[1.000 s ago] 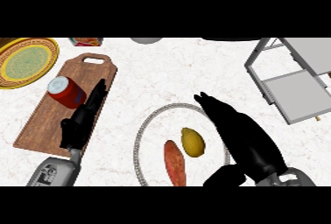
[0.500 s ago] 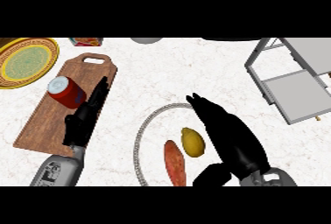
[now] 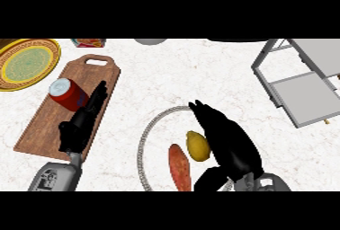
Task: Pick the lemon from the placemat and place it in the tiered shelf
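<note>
Yellow lemon (image 3: 197, 146) lies on the placemat (image 3: 147, 134); the right hand (image 3: 225, 141), fingers straight, has shifted left to just beside it. Left hand (image 3: 81, 126) stays open over the board (image 3: 50, 130). No writing is legible.

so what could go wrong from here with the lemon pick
The right hand lies beside the lemon with fingers straight, not curled round it, so closing may nudge the round fruit across the placemat. The orange-red vegetable lies close on the lemon's other side and may get bumped or caught in the grasp. The tiered shelf stands well off to the right, so the carry is long.
</note>
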`<control>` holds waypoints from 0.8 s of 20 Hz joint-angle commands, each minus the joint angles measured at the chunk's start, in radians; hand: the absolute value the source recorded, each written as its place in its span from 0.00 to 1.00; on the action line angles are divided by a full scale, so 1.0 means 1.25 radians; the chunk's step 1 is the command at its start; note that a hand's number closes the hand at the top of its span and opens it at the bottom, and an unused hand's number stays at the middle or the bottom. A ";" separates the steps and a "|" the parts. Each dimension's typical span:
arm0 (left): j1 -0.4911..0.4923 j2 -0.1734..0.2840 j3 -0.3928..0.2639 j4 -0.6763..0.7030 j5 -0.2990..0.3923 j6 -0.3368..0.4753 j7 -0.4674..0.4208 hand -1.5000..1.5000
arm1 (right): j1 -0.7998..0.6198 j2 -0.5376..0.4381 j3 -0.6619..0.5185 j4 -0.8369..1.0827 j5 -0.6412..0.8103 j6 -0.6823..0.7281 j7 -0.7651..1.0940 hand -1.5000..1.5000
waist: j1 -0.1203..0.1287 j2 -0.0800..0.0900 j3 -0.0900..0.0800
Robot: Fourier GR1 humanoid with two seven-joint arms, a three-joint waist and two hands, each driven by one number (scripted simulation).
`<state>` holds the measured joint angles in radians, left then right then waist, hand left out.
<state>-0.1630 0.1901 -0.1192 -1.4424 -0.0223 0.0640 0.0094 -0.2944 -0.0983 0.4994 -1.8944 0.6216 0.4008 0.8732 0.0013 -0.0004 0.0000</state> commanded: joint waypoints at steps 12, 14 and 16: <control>0.010 -0.043 0.039 0.018 -0.040 -0.036 -0.036 0.50 | 0.012 0.048 -0.044 0.115 0.114 0.033 -0.090 0.00 | -0.001 0.000 0.000; 0.009 -0.073 0.009 -0.021 -0.075 0.000 0.027 0.50 | 0.056 0.056 -0.009 0.087 0.142 0.025 -0.076 0.00 | -0.001 0.000 0.000; -0.012 -0.069 0.027 0.003 -0.065 -0.020 0.022 0.50 | 0.012 0.048 -0.061 0.107 0.127 0.051 -0.097 0.00 | -0.001 0.000 0.000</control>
<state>-0.1570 0.1215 -0.0920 -1.4429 -0.0922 0.0433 0.0107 -0.2715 -0.0282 0.4726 -1.7606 0.7729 0.4267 0.7818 0.0008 -0.0003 -0.0001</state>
